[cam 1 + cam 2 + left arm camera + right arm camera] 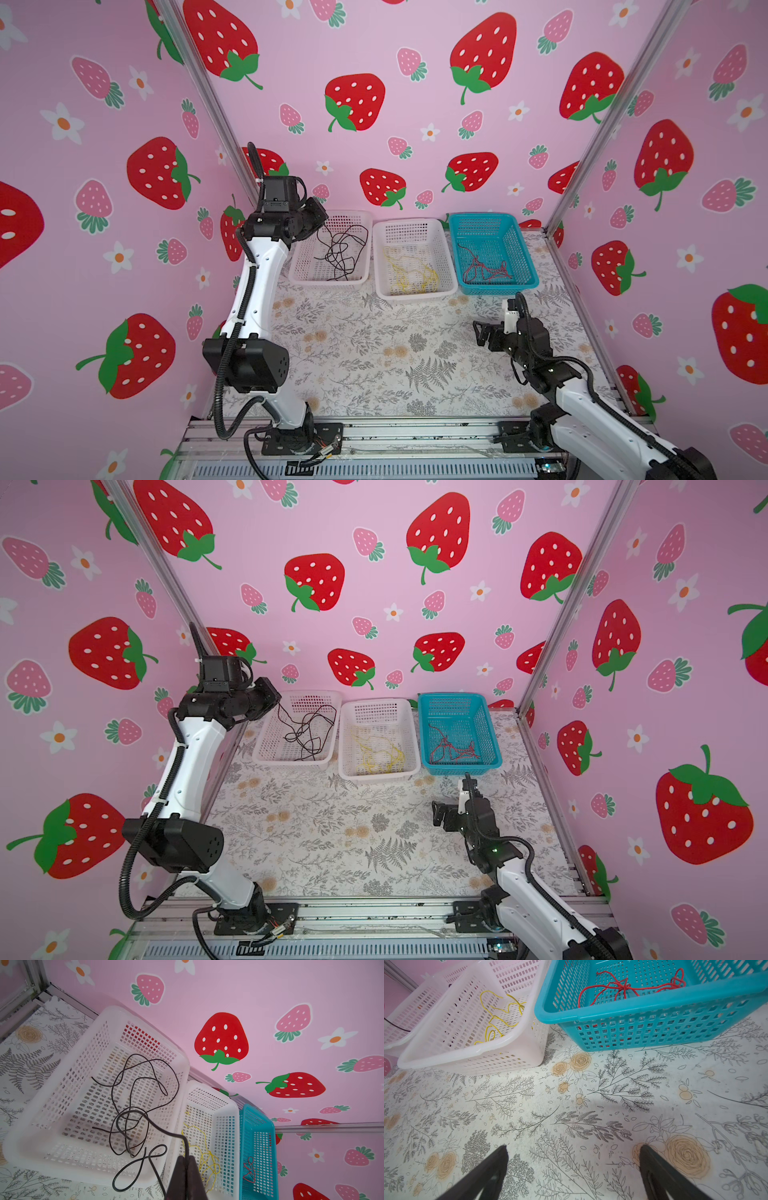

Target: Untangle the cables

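Baskets (pixel 379 257) with black, yellow, perhaps knotted red cables (pixel 624 986)

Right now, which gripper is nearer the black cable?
Left. The left gripper is shut on a strand of the black cable above its white basket; the right gripper stands open over the table before the blue basket, well away.

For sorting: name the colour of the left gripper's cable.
Black: the cable shows best in the left wrist view.

In left wrist view, left gripper (pixel 186 1157) blurred, body cut by frame edge; red cable (pixel 249 1169) mostly screened by blue basket (pixel 257 1147) wall. In right wrist view, black cable (pixel 396 1026) mere sliver at edge; right gripper (pixel 573 1147) finger bases cut off.
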Controlling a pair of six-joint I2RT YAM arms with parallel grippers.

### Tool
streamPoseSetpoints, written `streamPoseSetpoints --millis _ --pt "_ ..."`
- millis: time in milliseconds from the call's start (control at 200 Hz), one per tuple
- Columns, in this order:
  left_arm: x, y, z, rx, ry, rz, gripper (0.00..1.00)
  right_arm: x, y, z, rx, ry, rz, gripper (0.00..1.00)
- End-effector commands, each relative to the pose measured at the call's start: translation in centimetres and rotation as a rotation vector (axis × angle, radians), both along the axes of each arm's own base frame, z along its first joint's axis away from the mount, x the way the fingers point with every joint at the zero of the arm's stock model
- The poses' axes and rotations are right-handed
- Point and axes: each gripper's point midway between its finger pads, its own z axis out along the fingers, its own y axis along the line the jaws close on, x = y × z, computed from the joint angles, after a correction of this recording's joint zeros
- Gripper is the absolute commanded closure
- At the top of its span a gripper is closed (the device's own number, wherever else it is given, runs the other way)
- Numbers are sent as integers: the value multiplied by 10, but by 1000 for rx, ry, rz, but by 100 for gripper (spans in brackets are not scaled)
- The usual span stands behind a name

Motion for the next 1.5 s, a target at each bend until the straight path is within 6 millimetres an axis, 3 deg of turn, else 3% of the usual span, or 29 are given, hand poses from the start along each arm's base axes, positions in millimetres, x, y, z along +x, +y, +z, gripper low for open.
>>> streamPoseSetpoints --millis 0,355,675,770,870,1015,1205,1340,1466,1496 --pt "13 11 12 63 -49 18 100 0 1 0 2 -9 -1 1" --pt "64 26 -36 154 -9 27 100 0 1 1 4 -12 0 1" --pt "89 25 -116 182 96 -8 100 0 1 -1 -2 -8 -1 1" --pt "93 22 -134 195 126 -28 95 1 1 -2 -6 -6 -3 1" --pt "94 19 -143 205 145 -46 84 1 1 -3 -10 -2 -2 1" --pt "93 18 -127 200 113 -45 65 1 0 -3 -15 -5 -8 1" --pt "79 18 -68 193 0 -29 48 2 0 -1 -19 -12 -6 1" --pt "53 13 -18 184 -120 -24 36 3 -1 3 -31 -23 -8 1" --pt "17 2 6 214 -215 -23 23 5 -4 9 -39 -44 -23 1" --pt "7 -2 10 241 -238 -27 16 5 -5 10 -42 -47 -29 1"
